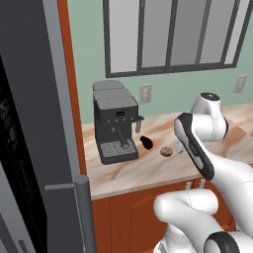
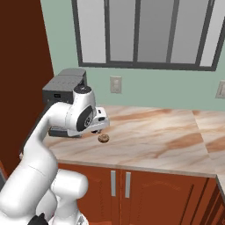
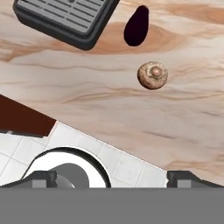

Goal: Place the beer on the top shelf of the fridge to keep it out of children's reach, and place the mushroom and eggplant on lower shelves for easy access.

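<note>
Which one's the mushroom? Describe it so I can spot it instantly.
Find the dark coffee machine at the left end of the marble counter. Just to its right lies the eggplant, then the mushroom: a small tan-brown round lump, paler than the glossy near-black eggplant.

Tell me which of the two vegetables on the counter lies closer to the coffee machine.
The eggplant, the glossy dark purple oval beside the coffee machine drip tray. The mushroom, tan and round, sits farther out on the counter.

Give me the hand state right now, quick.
Hand: open, holding nothing, above the counter edge, short of the mushroom.
</note>
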Robot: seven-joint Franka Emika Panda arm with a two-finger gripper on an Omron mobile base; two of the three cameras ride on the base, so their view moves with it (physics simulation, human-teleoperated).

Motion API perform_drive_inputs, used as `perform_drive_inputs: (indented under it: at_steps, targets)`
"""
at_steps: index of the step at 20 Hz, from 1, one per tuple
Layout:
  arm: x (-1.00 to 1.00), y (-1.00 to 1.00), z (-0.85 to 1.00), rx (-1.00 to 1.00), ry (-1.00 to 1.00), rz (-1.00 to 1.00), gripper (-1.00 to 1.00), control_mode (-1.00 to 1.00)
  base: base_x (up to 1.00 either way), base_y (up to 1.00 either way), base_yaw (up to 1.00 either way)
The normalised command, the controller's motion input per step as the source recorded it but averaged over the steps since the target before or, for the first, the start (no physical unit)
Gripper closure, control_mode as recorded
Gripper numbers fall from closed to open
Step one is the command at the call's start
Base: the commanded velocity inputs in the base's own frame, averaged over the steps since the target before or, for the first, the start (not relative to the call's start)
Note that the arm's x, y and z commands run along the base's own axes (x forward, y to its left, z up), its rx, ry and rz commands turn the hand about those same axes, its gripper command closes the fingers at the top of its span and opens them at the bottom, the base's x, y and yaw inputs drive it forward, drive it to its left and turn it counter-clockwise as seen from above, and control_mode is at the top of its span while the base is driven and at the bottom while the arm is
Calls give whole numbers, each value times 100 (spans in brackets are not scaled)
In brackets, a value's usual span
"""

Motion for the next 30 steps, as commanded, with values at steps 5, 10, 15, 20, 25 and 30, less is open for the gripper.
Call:
perform_drive_inputs:
  at_steps: [5, 10, 15, 20, 25, 30]
  targets:
    - [38, 0, -32, 0, 7, 0, -100, -100, 0, 0, 0]
    - [35, 0, -37, 0, 2, 0, -100, -100, 0, 0, 0]
    - [32, 0, -40, 0, 0, 0, -100, -100, 0, 0, 0]
    - [30, 0, -36, 2, 0, 0, -100, -100, 0, 0, 0]
    - [33, 0, -29, 4, 0, 0, -100, -100, 0, 0, 0]
    - [34, 0, -23, 4, 0, 0, -100, -100, 0, 0, 0]
